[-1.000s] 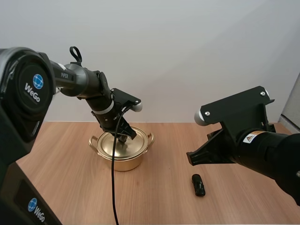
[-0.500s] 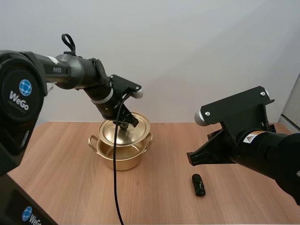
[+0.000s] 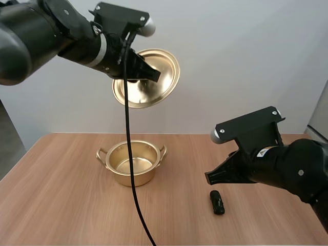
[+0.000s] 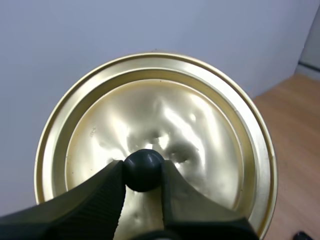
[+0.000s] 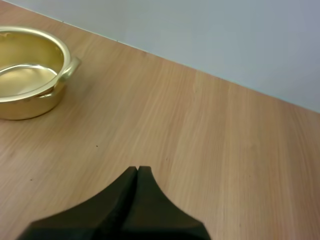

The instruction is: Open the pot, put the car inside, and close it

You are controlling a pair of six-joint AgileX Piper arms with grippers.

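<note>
The gold pot (image 3: 133,163) stands open on the wooden table, its inside bare; it also appears beyond my right gripper (image 5: 137,170), whose fingers lie together as one dark wedge. High above the pot my left gripper (image 3: 146,77) holds the gold lid (image 3: 154,77), tilted on edge. In the left wrist view the left gripper (image 4: 143,172) pinches the lid's black knob (image 4: 143,169) against the lid (image 4: 200,130). A small black toy car (image 3: 217,201) lies on the table right of the pot, just below my right gripper (image 3: 215,177).
The wooden table (image 3: 66,205) has free room to the left and in front of the pot. A pale wall stands behind it.
My left gripper has lifted the lid off the pot and raised it high, tilting it. The right arm has shifted slightly down and left.
</note>
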